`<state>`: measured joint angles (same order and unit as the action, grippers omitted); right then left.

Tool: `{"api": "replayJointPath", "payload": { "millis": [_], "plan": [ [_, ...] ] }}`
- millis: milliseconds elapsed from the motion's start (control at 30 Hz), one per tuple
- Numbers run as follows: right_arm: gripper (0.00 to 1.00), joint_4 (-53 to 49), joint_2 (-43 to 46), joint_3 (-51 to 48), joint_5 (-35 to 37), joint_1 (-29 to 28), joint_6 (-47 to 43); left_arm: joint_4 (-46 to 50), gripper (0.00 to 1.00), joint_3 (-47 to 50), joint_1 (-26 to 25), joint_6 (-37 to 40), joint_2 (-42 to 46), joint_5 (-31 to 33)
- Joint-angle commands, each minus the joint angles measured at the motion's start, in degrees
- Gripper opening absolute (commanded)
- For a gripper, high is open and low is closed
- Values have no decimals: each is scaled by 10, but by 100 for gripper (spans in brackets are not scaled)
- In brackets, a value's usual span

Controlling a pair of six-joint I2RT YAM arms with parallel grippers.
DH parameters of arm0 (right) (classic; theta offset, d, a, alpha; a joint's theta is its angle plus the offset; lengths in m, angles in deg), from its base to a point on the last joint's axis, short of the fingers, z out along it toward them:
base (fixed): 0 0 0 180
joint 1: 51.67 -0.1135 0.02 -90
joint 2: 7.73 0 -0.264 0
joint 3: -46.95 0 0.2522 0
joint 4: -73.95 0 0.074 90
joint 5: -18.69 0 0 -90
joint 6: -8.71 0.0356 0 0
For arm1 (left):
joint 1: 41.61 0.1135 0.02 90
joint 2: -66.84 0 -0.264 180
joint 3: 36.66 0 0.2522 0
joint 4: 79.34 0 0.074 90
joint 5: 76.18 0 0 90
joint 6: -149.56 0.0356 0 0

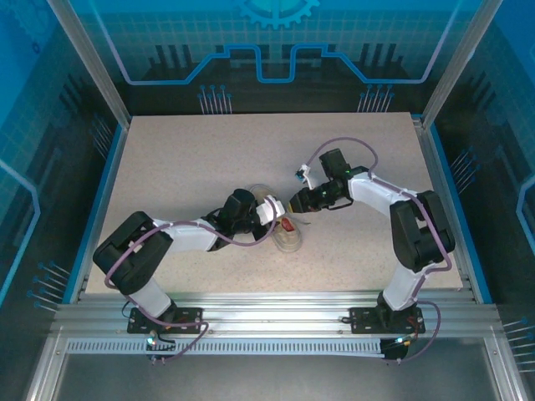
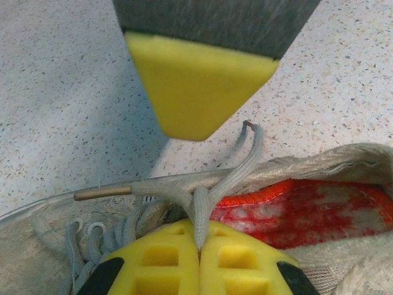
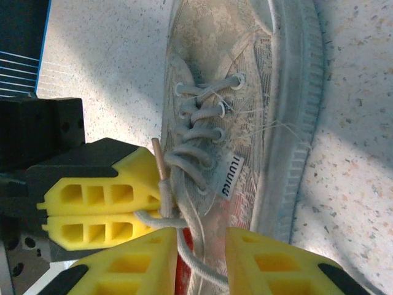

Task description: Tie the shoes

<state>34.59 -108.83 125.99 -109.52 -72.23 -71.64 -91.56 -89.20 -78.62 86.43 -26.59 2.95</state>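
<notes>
The shoe (image 1: pixel 291 242) is lying near the middle of the table (image 1: pixel 184 159), where the two arms are meeting. The left gripper (image 2: pixel 199 246) is clenching one lace (image 2: pixel 201 212) just above the shoe's opening, with its jaws pressed together on it. The right gripper (image 3: pixel 201 261) is hovering just beside it with its fingers (image 3: pixel 276 264) apart. A strand (image 3: pixel 184 253) is running through the gap and is not pinched. I judge that the ends are being collected for the first knot. The next move is asking the right gripper to close on its strand. Then both should pull the ends across without dragging the shoe.
</notes>
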Motion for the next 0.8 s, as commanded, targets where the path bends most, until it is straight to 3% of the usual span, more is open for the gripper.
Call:
{"api": "replayJointPath", "payload": {
  "millis": [0, 767],
  "plan": [
    [27, 27, -10, 12, -36, -5, 20, -19, 0, -5, 6, -19, 23, -9],
    [27, 123, -50, -6, -136, -16, 67, 39, 0, -41, 29, -32, 18, 6]
  ]
}}
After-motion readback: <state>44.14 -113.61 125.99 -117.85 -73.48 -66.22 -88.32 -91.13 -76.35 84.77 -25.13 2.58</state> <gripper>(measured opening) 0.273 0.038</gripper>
